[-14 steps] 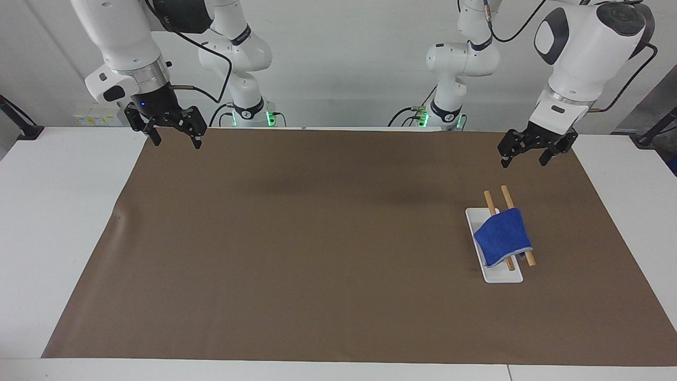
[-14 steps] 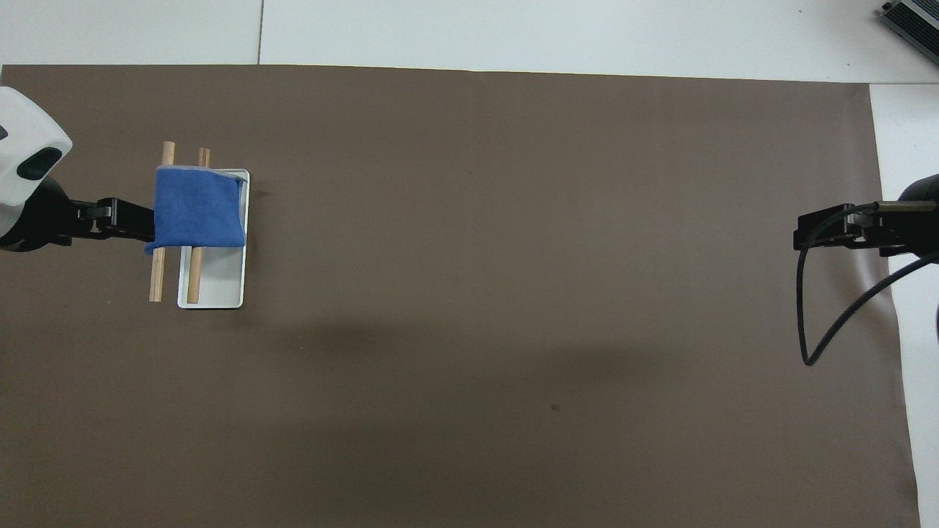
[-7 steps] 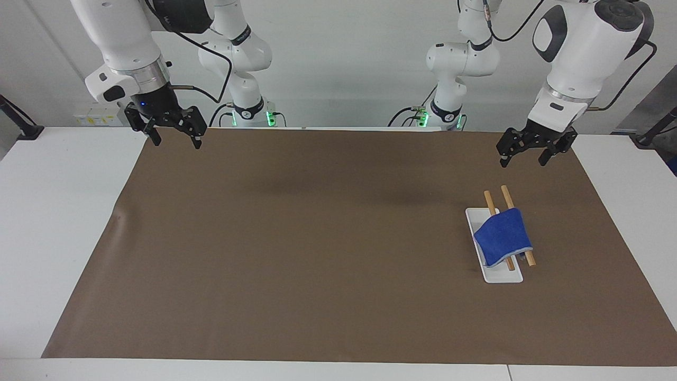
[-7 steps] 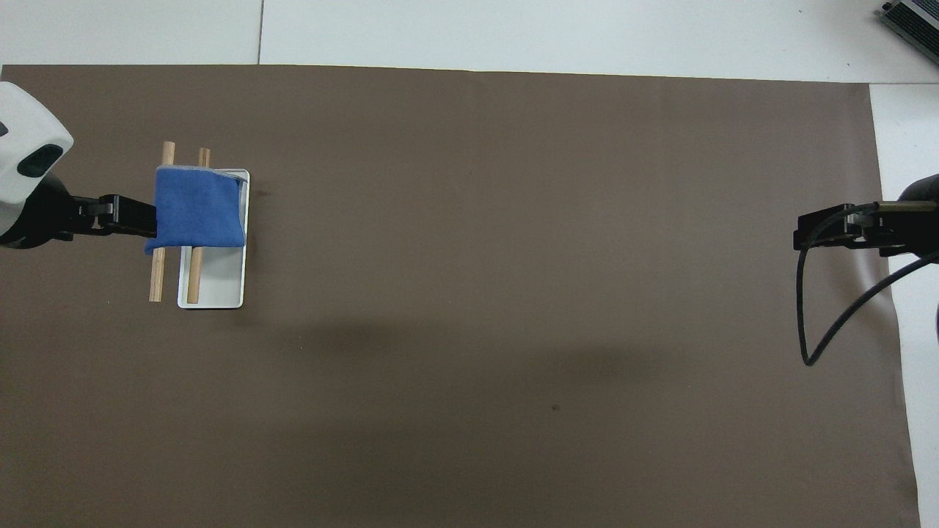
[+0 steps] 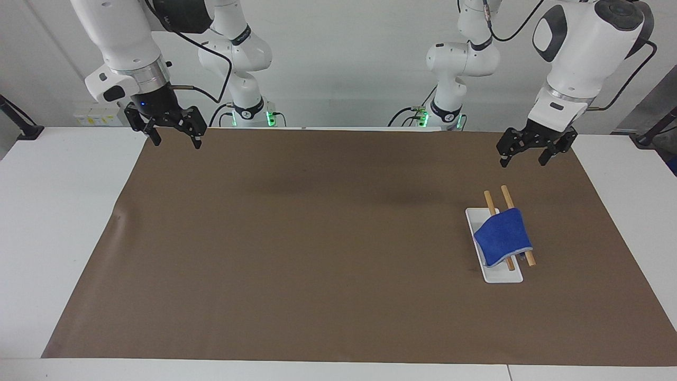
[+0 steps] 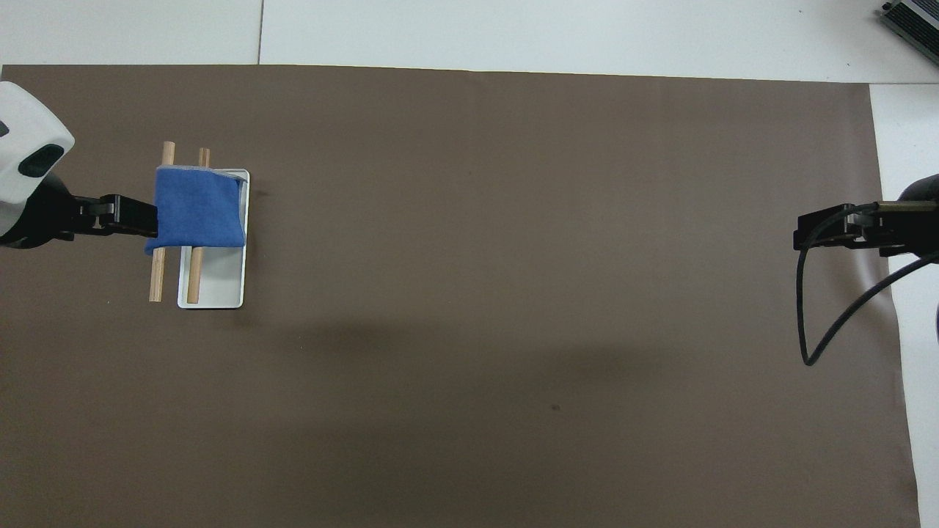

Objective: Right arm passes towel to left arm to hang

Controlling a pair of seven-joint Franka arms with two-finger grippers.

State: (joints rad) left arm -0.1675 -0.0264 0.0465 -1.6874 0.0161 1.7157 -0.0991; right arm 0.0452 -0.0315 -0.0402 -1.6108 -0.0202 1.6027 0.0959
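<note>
Left gripper (image 5: 523,157): black two-finger gripper, upper right of the facing view, raised over the brown mat's (image 5: 317,238) edge; jaws spread wide, holding nothing, touching nothing.
Right gripper (image 5: 174,138): same black gripper, upper left of the facing view, over the mat's corner; jaws wide, empty.
Towel (image 5: 502,236): small royal-blue folded cloth, right of centre in the facing view, draped over both rods.
Stand (image 5: 497,274): white rectangular tray base carrying two wooden rods (image 5: 506,197), ends poking out past the towel.
</note>
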